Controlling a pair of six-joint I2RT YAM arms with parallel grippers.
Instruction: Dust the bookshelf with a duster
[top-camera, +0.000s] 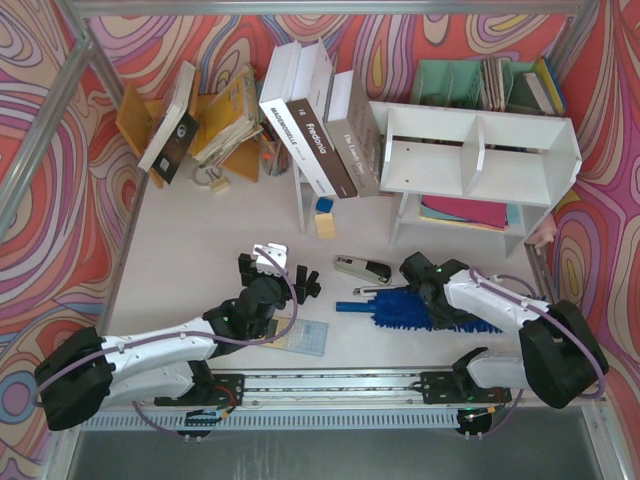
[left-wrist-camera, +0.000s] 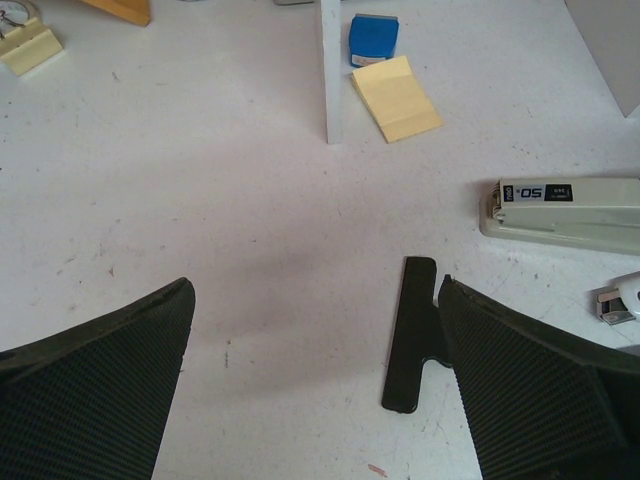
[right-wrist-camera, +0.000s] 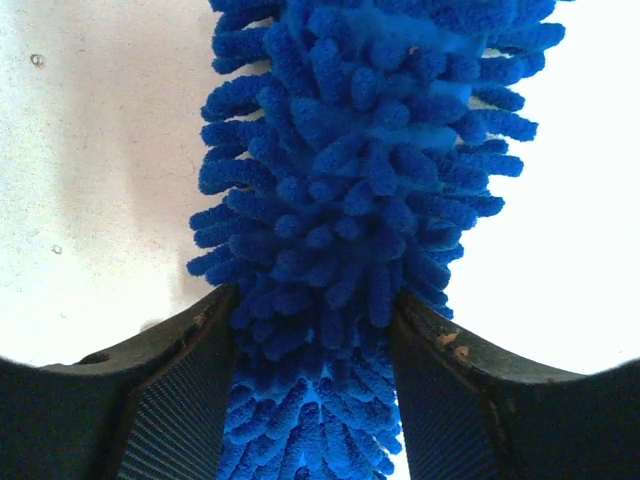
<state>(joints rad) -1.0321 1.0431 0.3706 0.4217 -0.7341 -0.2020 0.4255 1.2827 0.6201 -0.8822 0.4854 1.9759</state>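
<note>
The shelf (top-camera: 476, 150) is white and wide, standing at the far right of the table. Its upper tier is split by a central divider into two box compartments, both facing the near edge. The lower tier sits on slim white legs.

The duster (top-camera: 395, 308) lies well in front of the shelf and apart from it, roughly parallel to its front. The slim blue handle points left and the bright-blue fluffy head runs right. Seen close, the head (right-wrist-camera: 350, 200) is a thick mass of stubby microfibre fingers. The right gripper (right-wrist-camera: 312, 300) pinches it, with fluff pressed against both pads. I can't quite tell whether the head rests on the table there.
</note>
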